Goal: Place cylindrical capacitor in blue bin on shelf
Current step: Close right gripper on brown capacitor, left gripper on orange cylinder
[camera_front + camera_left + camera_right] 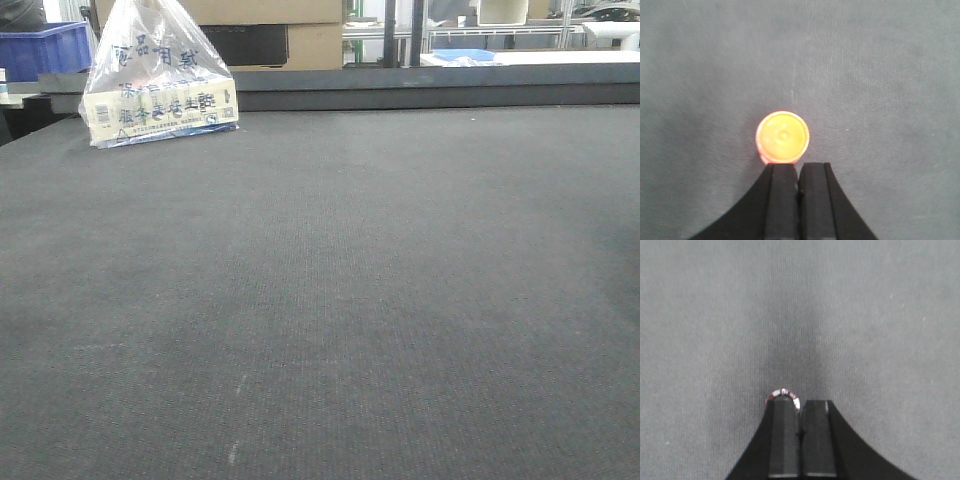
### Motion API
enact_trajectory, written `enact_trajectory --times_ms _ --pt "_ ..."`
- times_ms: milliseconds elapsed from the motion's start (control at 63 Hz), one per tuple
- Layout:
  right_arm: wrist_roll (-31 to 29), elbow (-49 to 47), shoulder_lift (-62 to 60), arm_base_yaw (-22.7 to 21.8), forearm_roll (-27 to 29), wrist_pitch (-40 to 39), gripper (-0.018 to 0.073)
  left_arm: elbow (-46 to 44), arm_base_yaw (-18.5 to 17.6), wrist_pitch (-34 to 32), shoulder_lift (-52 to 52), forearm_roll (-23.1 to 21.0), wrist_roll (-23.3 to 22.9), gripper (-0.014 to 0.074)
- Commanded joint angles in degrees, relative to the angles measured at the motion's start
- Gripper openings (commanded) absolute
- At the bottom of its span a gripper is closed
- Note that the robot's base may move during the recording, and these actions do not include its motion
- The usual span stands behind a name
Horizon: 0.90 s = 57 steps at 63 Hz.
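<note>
The cylindrical capacitor point(783, 136) is a short orange cylinder seen end-on. It stands upright on the dark mat in the left wrist view. My left gripper point(799, 166) is shut with nothing held, its tips just short of the cylinder's near side. My right gripper point(801, 402) is also shut. A small round rim point(784, 391), dark red with white marks, peeks past its left fingertip and is otherwise hidden. A blue bin point(40, 50) stands at the far back left in the front view. The shelf is out of view. Neither gripper shows in the front view.
A clear plastic bag holding a printed box point(158, 85) sits at the back left of the dark mat point(330, 300). A raised dark ledge point(430, 85) runs along the far edge. Cardboard boxes point(300, 35) and metal frames stand behind it.
</note>
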Motion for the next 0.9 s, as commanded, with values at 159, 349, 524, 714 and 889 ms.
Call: enact_trajectory --times_ms 159,349,524,714,889 --pt "-0.1 -1.3 1.5 -0.1 -1.4 1.2 -0.0164 -2.5 0.5 0.0 5.5 -1.5 -0.8 -0.0111" --pt "-0.1 -3.0 7.1 -0.1 -1.0 3.2 0.0119 -2.7 0.5 -0.3 7.8 -1.4 -0.6 -0.0111" --pt "-0.1 -3.0 13.7 -0.1 0.6 3.6 0.0347 -2.7 0.5 -0.3 7.8 -1.4 -0.6 -0.0111" --pt "-0.5 -3.0 19.8 -0.1 1.4 3.8 0.0361 -2.7 0.5 -0.3 7.8 -1.4 -0.6 -0.0111" --pt "-1.5 -3.0 23.0 -0.1 1.6 1.6 0.0361 -2.7 0.5 -0.3 7.8 -1.4 -0.6 -0.0111"
